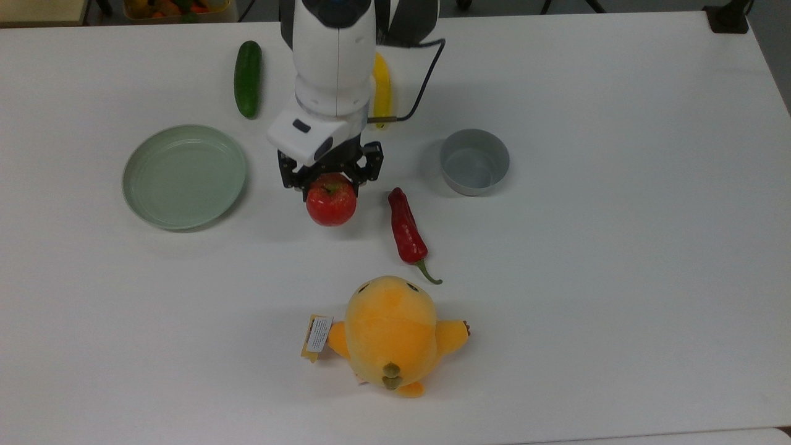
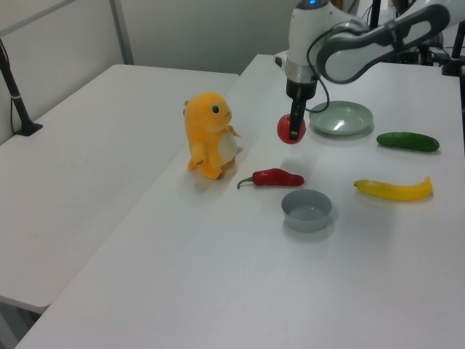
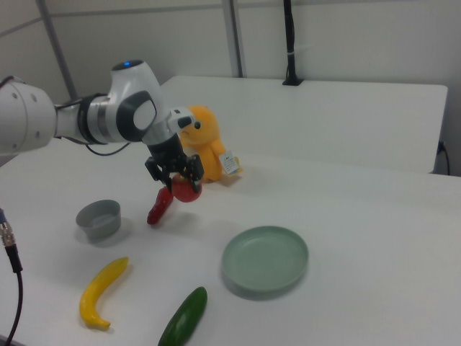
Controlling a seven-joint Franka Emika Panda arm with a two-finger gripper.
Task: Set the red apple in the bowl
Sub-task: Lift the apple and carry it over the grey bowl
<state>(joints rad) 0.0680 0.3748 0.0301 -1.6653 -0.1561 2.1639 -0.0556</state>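
Holding the apple [image 1: 331, 203] between its two fingers, the gripper [image 1: 329, 179] hangs above the table [image 1: 618, 278] near the middle of the top view, closed just far enough to clamp the fruit's sides. In the left view the apple [image 2: 288, 129] sits clear of the tabletop, in the upper right of the frame. The bowl [image 1: 474, 161] stands empty to the right of centre in the top view, well apart from the apple, with the chili pepper [image 1: 406, 230] lying between and slightly below them. A green plate [image 1: 184, 176] rests at the top view's left, a cucumber [image 1: 248, 78] above it, a banana [image 1: 382, 86] partly behind the arm, and a yellow plush toy [image 1: 390, 334] in the lower middle.

The main risk, as I judge it, is the grip: the fingers seem to hold a round, glossy fruit by its curved sides, so a quick sideways swing could let it slip out and roll. The bowl is only about one and a half times as wide as the apple, so a release off-centre could catch the rim, tip the bowl or bounce the fruit onto the table. Travelling too low might also clip the pepper.
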